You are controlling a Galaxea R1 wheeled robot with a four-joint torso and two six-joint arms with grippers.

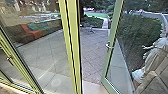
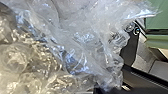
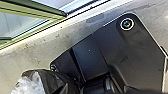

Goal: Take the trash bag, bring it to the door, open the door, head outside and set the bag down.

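Paving (image 1: 93,55) spreads outside one open, green-framed glass door (image 1: 114,25). One trash bag (image 2: 82,45), clear, shiny and crumpled, bulges close before the left wrist camera. One metal handle (image 1: 108,45) marks the door. Whether either pincer is spread or pressed together cannot be told.

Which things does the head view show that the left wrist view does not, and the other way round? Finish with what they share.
Head view: the open door with its handle, the hedge, the paved yard and a row of coloured seats.

Left wrist view: the clear, crumpled bag, large and close.

Both: green surfaces, plainly a post in the head view, probably more framing in the wrist view.
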